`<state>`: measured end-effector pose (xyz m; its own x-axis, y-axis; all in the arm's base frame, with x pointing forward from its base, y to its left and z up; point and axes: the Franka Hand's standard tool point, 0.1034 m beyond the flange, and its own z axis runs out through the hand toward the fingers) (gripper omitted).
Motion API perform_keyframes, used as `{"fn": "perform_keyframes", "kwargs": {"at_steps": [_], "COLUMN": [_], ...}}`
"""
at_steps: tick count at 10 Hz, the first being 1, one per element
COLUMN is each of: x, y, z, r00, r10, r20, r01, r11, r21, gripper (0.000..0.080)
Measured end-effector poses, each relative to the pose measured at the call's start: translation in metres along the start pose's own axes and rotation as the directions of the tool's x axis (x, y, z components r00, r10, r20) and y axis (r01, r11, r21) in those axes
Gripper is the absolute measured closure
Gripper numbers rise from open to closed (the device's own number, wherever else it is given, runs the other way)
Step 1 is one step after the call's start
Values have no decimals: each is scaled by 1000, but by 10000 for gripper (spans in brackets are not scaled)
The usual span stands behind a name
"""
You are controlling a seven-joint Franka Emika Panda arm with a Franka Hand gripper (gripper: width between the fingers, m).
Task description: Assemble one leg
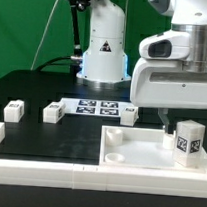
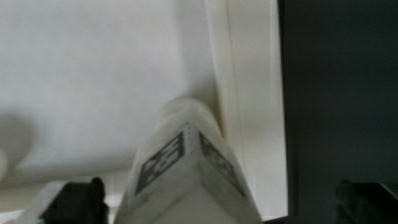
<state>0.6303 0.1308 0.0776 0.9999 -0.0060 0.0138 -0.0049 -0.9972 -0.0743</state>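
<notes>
A leg, a small white block with a black-and-white tag, stands upright on the large white tray-like piece at the exterior view's right. My gripper hangs just above and behind it. In the wrist view the same leg lies between my two dark fingertips, nearer one of them. The jaws stand wide apart and touch nothing. Three more legs lie on the black table: one at the far left, one beside it, one behind the tray piece.
The marker board lies at the back centre in front of the arm's base. A white raised border runs along the table's front and left edges. A round socket sits in the tray piece's corner.
</notes>
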Motion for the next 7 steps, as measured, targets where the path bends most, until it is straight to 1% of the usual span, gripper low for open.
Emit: {"fn": "perform_keyframes", "kwargs": {"at_steps": [1,2,4,5,6,7], "x": [0,0,0,0,0,0], "y": [0,0,2,4,3,3], "z": [0,0,1,1,1,1], "r00": [994,983,925,910,915,915], "r10": [-106,-185,-379,-415,-403,-403], "r20": [-1,-1,-3,-3,-3,-3], "r01": [106,185,379,415,403,403], "r11": [994,983,925,910,915,915], "r21": [-1,-8,-12,-11,-11,-11], "gripper": [151,151,151,177,177,349]}}
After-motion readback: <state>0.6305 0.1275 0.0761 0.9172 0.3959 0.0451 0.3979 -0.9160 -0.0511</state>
